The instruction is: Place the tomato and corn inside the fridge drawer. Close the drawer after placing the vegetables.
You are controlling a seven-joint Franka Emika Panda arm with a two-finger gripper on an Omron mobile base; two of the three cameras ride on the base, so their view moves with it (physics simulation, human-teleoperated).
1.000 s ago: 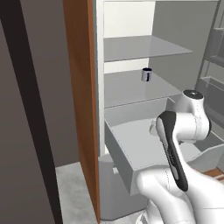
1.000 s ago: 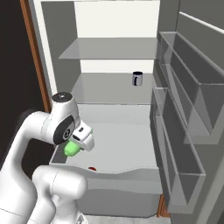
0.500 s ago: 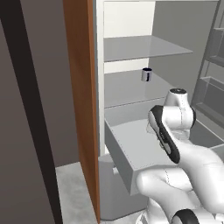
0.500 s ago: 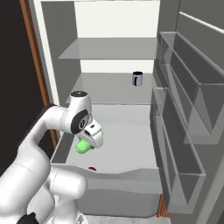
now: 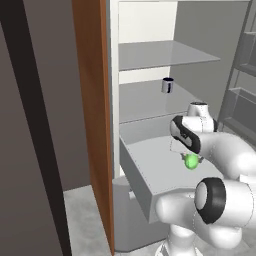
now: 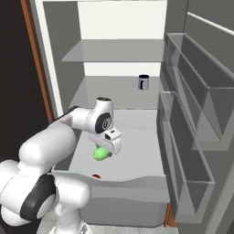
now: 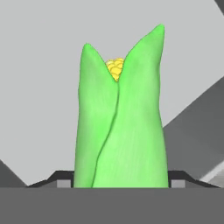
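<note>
Mid-frame, tool (image 6: 106,147) clamped on green-husked corn (image 6: 101,154) had dropped lower over light-grey fridge drawer (image 6: 130,179); release looked close.

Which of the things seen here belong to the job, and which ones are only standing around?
Belong to the job:
- corn, held in the gripper
- tomato, lying in the drawer
- fridge drawer, pulled open

Only standing around:
- dark cup on the shelf
- door bins

White arm bent forward and down, pincer (image 6: 106,151) pointing downward, fingers clamped.
</note>
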